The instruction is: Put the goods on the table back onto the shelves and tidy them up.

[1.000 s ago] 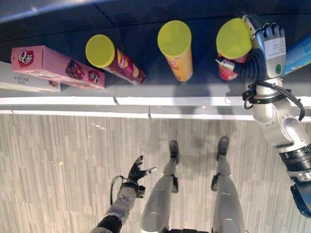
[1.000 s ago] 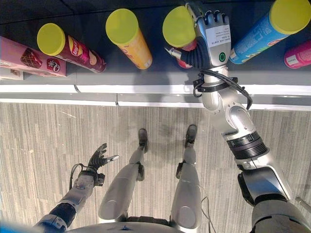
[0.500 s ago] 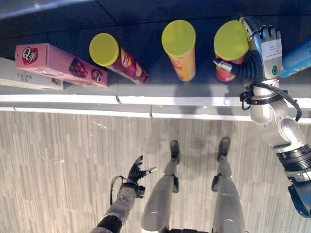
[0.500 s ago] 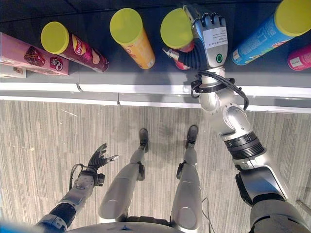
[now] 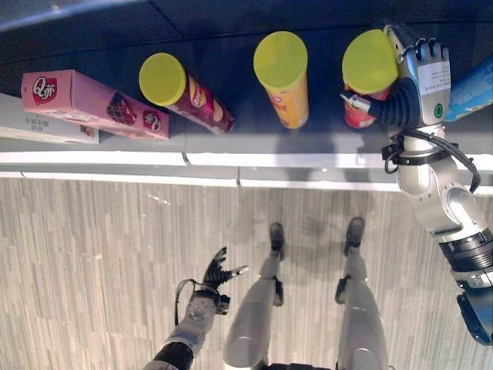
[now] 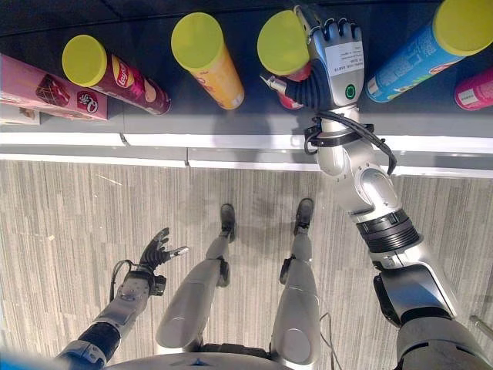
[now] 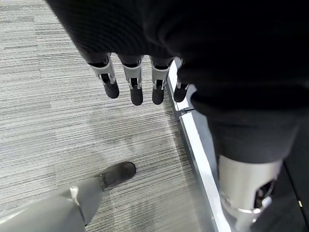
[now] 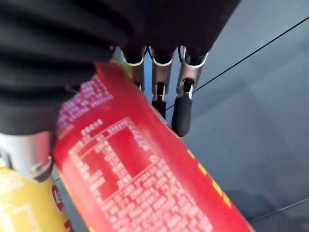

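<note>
A red chip can (image 5: pixel 368 63) with a yellow lid stands on the dark shelf (image 5: pixel 231 23), near its front edge. My right hand (image 5: pixel 420 85) is shut on it from the right side, with the thumb across the can's front. In the right wrist view the red can (image 8: pixel 145 183) lies against the palm with the fingers (image 8: pixel 182 101) running along it. My left hand (image 5: pixel 216 274) hangs low over the striped floor, open and holding nothing; its straight fingers (image 7: pixel 136 89) show in the left wrist view.
Left of the held can stand an orange-yellow can (image 5: pixel 283 77), a leaning maroon can (image 5: pixel 181 92), a pink box (image 5: pixel 92 104) and a white box (image 5: pixel 38 131). To the right are a blue can (image 6: pixel 420 46) and a pink can (image 6: pixel 474 89). A white shelf rail (image 5: pixel 231 159) runs along the front.
</note>
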`<state>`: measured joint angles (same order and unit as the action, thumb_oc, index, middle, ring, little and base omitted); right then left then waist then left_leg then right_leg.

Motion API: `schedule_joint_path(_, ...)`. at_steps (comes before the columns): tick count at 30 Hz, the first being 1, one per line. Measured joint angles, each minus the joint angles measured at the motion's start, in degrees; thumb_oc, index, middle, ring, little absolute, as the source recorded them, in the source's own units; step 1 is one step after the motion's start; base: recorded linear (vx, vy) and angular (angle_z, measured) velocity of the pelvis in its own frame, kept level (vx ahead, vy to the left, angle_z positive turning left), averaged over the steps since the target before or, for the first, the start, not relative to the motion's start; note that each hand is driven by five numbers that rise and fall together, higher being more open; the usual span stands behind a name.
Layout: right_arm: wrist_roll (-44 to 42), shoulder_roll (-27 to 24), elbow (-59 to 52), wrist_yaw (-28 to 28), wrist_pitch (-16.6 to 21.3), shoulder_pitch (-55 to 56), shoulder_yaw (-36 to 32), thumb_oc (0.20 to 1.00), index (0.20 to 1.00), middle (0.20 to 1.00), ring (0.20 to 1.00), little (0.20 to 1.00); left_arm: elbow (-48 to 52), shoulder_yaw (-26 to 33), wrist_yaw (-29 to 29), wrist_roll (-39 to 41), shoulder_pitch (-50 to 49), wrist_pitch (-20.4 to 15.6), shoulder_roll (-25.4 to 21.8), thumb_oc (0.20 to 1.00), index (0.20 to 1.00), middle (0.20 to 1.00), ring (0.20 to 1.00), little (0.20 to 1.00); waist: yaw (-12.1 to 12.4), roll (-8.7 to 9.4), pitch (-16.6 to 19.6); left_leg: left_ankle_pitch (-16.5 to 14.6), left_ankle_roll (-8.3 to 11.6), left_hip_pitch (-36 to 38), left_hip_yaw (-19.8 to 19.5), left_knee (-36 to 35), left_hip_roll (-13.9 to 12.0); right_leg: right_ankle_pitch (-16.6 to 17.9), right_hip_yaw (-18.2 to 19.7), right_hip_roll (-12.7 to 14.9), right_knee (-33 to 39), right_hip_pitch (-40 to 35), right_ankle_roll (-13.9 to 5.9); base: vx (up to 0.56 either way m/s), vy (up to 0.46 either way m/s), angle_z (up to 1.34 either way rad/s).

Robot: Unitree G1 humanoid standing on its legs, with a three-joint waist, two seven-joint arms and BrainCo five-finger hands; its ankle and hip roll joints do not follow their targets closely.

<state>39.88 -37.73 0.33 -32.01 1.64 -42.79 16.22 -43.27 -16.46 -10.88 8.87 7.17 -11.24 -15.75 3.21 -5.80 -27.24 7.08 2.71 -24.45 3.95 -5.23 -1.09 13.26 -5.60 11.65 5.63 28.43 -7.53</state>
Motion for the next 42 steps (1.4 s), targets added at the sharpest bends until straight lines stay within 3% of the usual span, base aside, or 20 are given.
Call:
schedule_joint_path(6, 0.0, 0.0, 0.0, 0.0, 0.1, -0.6, 0.0, 0.2, 0.2, 0.2, 0.2, 0.2, 0.2, 0.0, 0.0, 0.0, 0.0, 0.0, 0.0, 1.0, 1.0, 1.0, 1.0, 1.0, 0.0, 0.0, 0.0, 0.1, 0.03, -0.4, 0.0, 0.0, 0.0, 0.1, 0.0, 0.0, 0.0, 0.4, -0.02, 0.0, 0.0, 0.0)
schedule_joint_path(7, 0.0, 0.0, 0.0, 0.0, 0.1, -0.6, 0.0, 0.36, 0.36, 0.36, 0.36, 0.36, 0.2, 0.0, 0.0, 0.0, 0.0, 0.0, 0.0, 1.0, 1.0, 1.0, 1.0, 1.0, 0.0, 0.0, 0.0, 0.1, 0.02, -0.4, 0.0, 0.0, 0.0, 0.1, 0.0, 0.0, 0.0, 0.4, -0.02, 0.0, 0.0, 0.0)
schedule_joint_path(9, 0.0, 0.0, 0.0, 0.1, 0.1, -0.6, 0.0, 1.0, 1.0, 1.0, 1.0, 1.0, 0.2, 0.0, 0.0, 0.0, 0.0, 0.0, 0.0, 1.0, 1.0, 1.0, 1.0, 1.0, 0.0, 0.0, 0.0, 0.1, 0.02, -0.4, 0.0, 0.0, 0.0, 0.1, 0.0, 0.0, 0.0, 0.4, -0.01, 0.0, 0.0, 0.0)
schedule_joint_path(24, 0.0, -0.1, 0.1, 0.1, -0.2, 2.5, -0.7, 1.0, 1.0, 1.0, 1.0, 1.0, 0.0, 0.1, -0.1, 0.0, 0.0, 0.1, 0.0, 1.0, 1.0, 1.0, 1.0, 1.0, -1.5, 0.02, 0.0, 0.3, 0.0, 0.4, 0.6, 0.0, -0.2, 0.6, 0.8, -0.3, 0.0, 0.0, 0.18, 0.0, -0.005, -0.02)
schedule_joint_path(33, 0.0, 0.0, -5.6, 0.1, 0.0, 6.1, -2.8, 1.0, 1.0, 1.0, 1.0, 1.0, -0.1, 0.2, -0.1, 0.0, 0.0, 0.2, 0.0, 1.0, 1.0, 1.0, 1.0, 1.0, -2.0, 0.13, 0.1, 0.4, 0.14, 1.5, 1.4, 0.0, -0.4, 1.0, 1.6, -0.7, 0.0, -0.6, 0.4, -0.01, 0.003, -0.04)
schedule_joint_path(42, -0.6, 0.1, -8.4, 2.6, 1.8, 6.8, -2.1, 1.0, 1.0, 1.0, 1.0, 1.0, -0.6, 1.2, 0.0, 0.0, 0.0, 0.9, 0.4, 1.0, 1.0, 1.0, 1.0, 1.0, -2.4, 2.54, 1.4, 0.3, 0.19, 4.0, 1.5, 0.0, -0.6, 1.0, 1.6, -0.8, 0.0, -3.1, 0.43, 0.01, 0.004, 0.0)
